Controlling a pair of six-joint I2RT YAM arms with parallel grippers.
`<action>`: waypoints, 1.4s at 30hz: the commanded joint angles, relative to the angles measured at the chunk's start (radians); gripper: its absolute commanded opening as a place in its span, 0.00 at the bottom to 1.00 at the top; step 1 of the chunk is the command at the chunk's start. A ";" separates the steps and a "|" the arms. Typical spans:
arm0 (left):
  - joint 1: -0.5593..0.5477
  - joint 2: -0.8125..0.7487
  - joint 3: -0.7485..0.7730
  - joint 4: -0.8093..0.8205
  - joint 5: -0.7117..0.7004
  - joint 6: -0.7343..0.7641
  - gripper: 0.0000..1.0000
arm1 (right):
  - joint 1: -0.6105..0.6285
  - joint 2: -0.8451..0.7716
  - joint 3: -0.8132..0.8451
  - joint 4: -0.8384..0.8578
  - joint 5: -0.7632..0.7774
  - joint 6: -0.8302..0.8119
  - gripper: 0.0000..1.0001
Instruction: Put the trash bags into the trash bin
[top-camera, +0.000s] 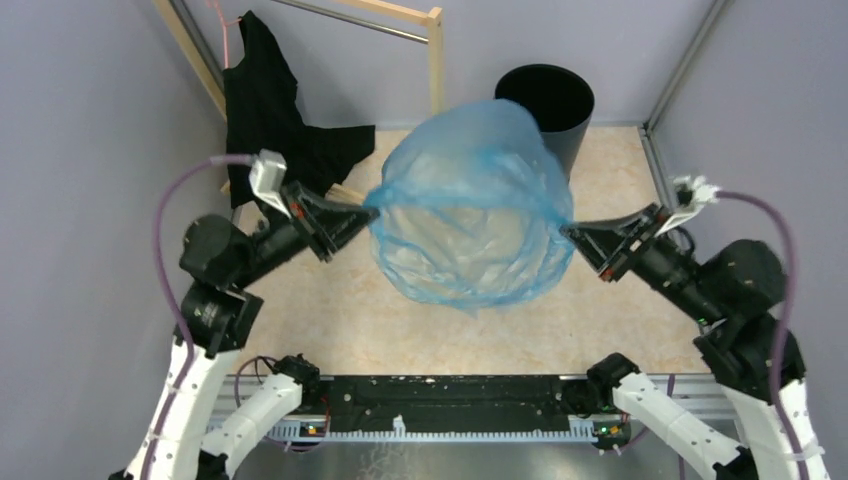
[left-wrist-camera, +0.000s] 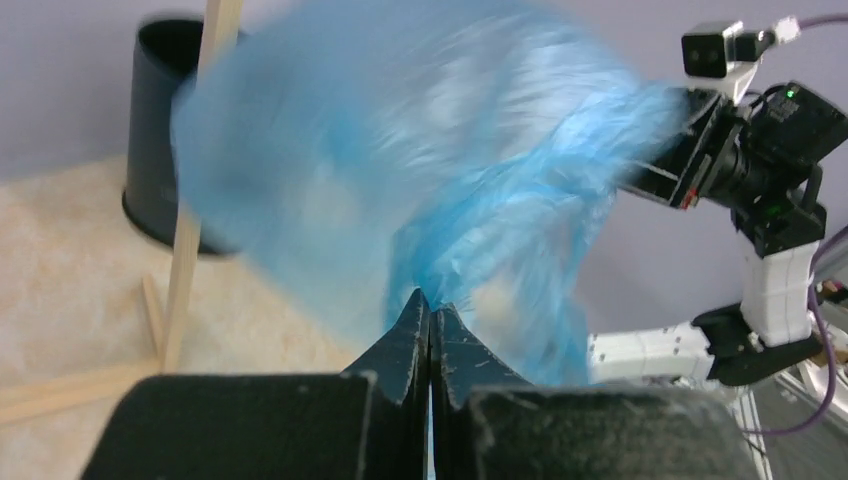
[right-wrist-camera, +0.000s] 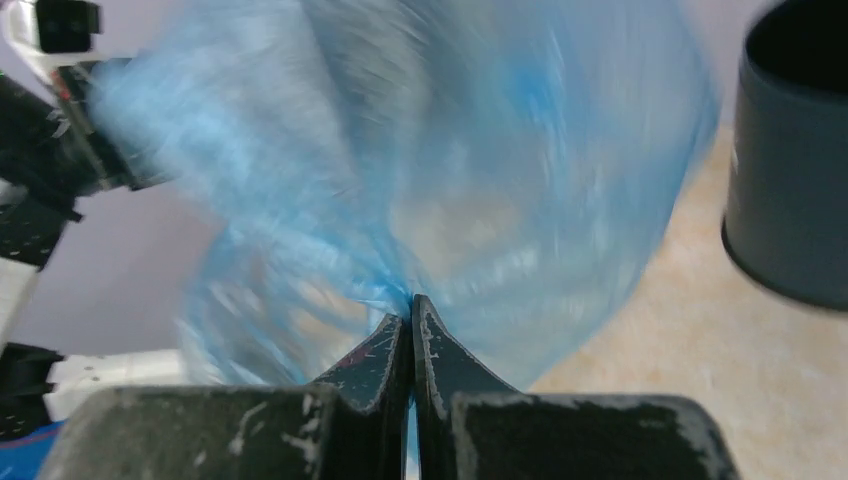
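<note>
Translucent light-blue plastic trash bag (top-camera: 470, 200), wrinkly and glossy, hangs stretched between the two arms, clear of the beige speckled table (top-camera: 330, 310). We see the left gripper (top-camera: 365, 208) with its black jaws pressed together on a bunched fold at the bag's left edge. The right gripper (top-camera: 572, 230) is likewise closed tight on the bag's right edge. In both wrist views each pair of fingers meets with only thin film pinched between the tips. The bag's long axis runs left to right across the table, from one grip to the other. Its billowed body swells away from the arms and towards the tall dark grey-black cylindrical trash bin (top-camera: 560, 110). A darker, gathered blue edge runs between the two grips. We cannot tell which way the bag's mouth faces, as both wrist views are blurred. The bin stands upright at the far right of the table, its open top upward. From above, the bag's far side overlaps its near wall.
</note>
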 joint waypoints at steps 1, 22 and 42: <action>-0.001 -0.101 -0.458 -0.002 0.024 -0.089 0.00 | -0.004 -0.061 -0.351 -0.109 0.108 0.017 0.00; -0.001 -0.133 -0.333 -0.333 -0.189 0.100 0.00 | -0.005 -0.088 -0.422 -0.004 -0.067 0.139 0.00; -0.001 -0.165 -0.384 -0.064 -0.066 -0.285 0.00 | -0.004 -0.040 -0.423 0.045 -0.227 -0.015 0.00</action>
